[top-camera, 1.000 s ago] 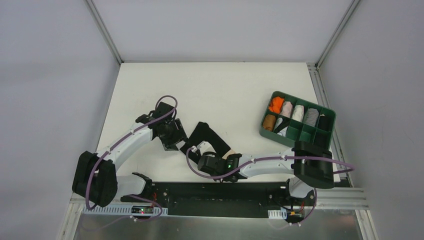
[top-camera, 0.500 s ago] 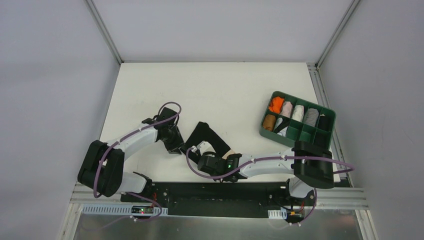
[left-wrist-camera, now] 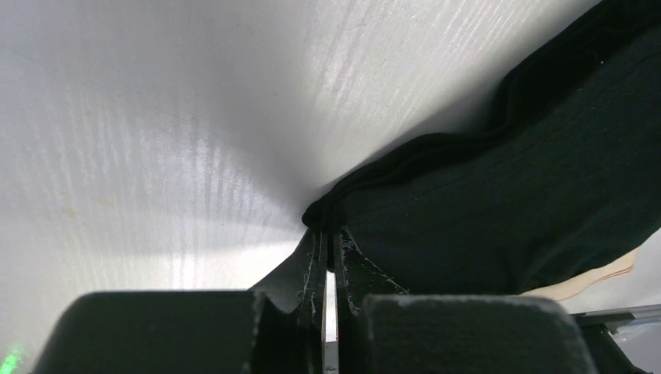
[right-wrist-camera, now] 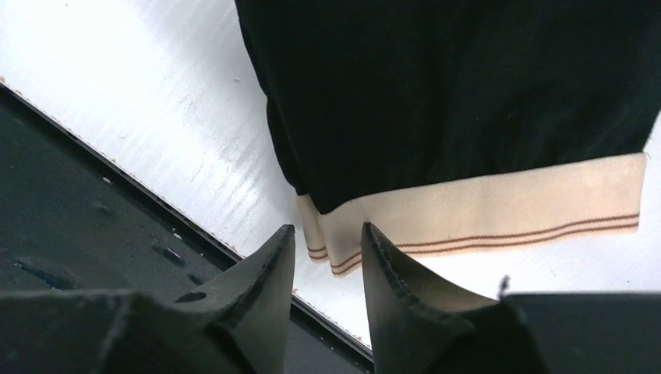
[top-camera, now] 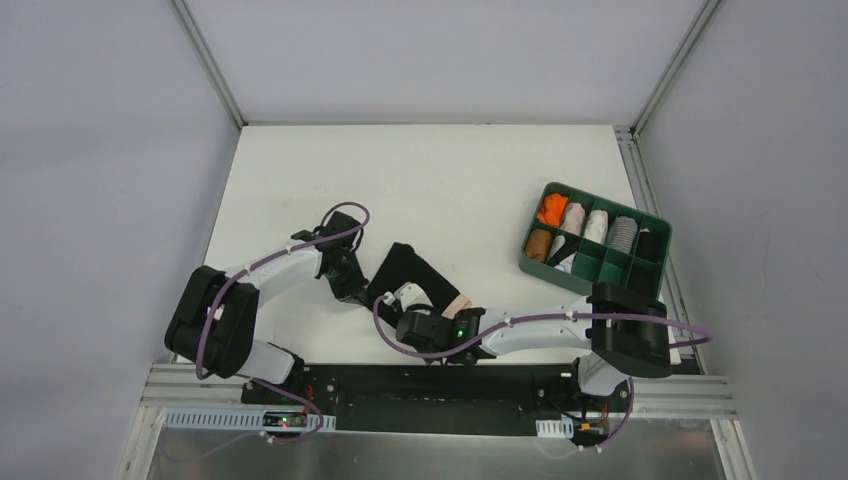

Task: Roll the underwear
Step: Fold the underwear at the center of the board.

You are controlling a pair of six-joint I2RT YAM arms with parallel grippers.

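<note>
Early days on this one. The underwear (top-camera: 410,268) lies flat on the white counter (top-camera: 420,170), in the near middle between the two arms, stretched out as a long dark strip running diagonally. Nothing about it reads as a roll yet: no coil, no tucked end, just flat black fabric with the pale waistband (right-wrist-camera: 483,206) at the end nearest the arm bases.

Over on the left, the left gripper (left-wrist-camera: 327,249) is right down at the counter, fingers pressed almost together with only a sliver of light between them. The corner of the black hem meets the tips exactly there, so I judge it a pinch on that corner.

The right gripper (right-wrist-camera: 328,228) sits at the waistband end, fingers spread apart and gripping nothing. The striped corner of the waistband lies just beyond the tips, lined up with the gap between them.

So this looks like the set-up: one end apparently pinned and the other lined up for a grab, while the rolling itself has not begun. What remains, by my reading, is nearly everything: closing on the waistband, turning the fabric over itself along its length, and finishing with a tight bundle.

Off to the right, the green tray (top-camera: 606,266) holds several rolled garments and sits well apart from the action.
</note>
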